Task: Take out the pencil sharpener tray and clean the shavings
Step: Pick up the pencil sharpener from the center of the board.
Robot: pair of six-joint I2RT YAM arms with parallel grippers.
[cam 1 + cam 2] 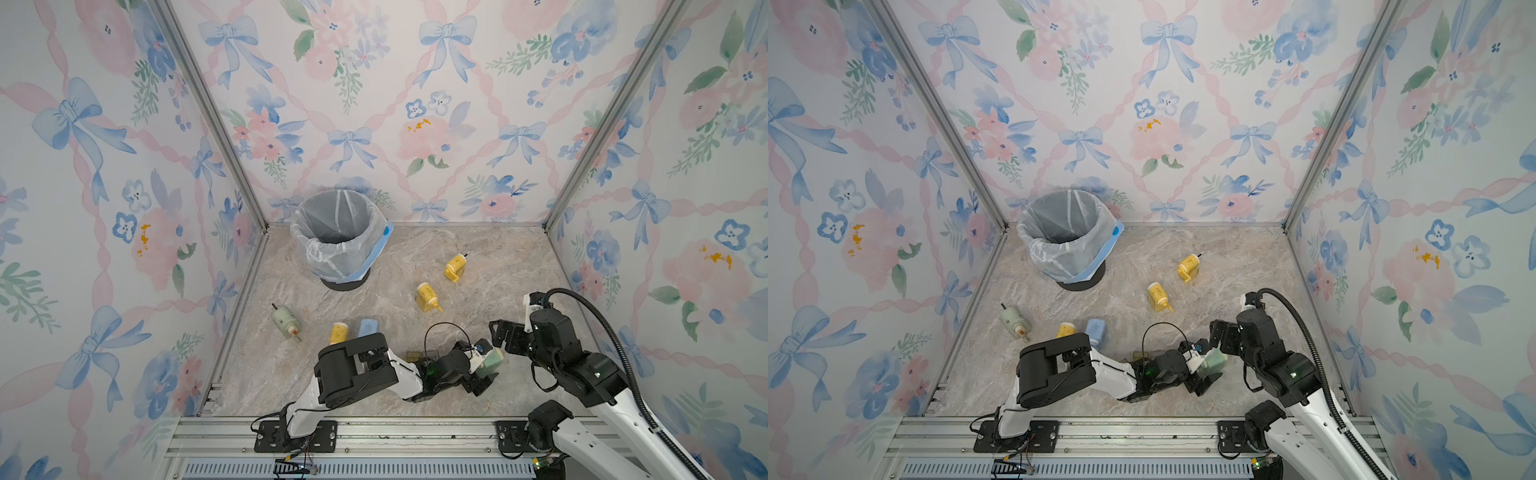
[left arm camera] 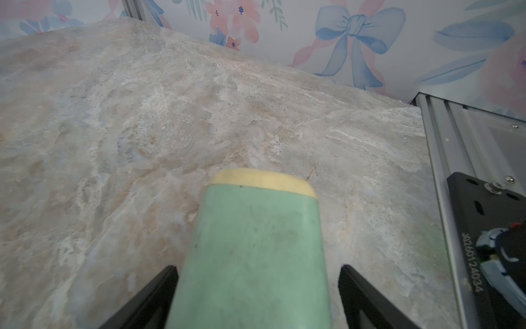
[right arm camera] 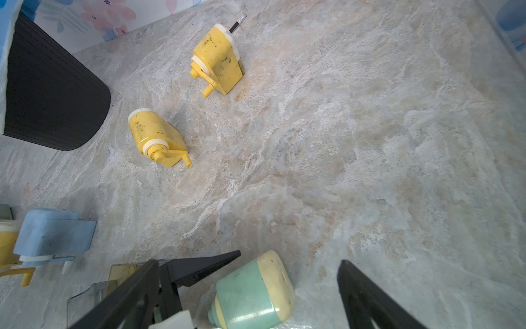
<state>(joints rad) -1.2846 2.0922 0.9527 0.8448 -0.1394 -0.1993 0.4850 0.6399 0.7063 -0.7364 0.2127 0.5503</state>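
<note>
A green pencil sharpener with a cream end lies on its side on the marble table near the front. My left gripper straddles its green body. One finger is close against it and a gap shows at the other, so the gripper is open. My right gripper hangs wide open just behind and above the sharpener, holding nothing. A see-through brownish tray and a clearer one lie on the table beside the left wrist. I see no shavings.
A bin lined with a white bag stands at the back left. Two yellow sharpeners lie mid-table. Another green one lies near the left wall. A yellow and a blue one lie behind the left arm.
</note>
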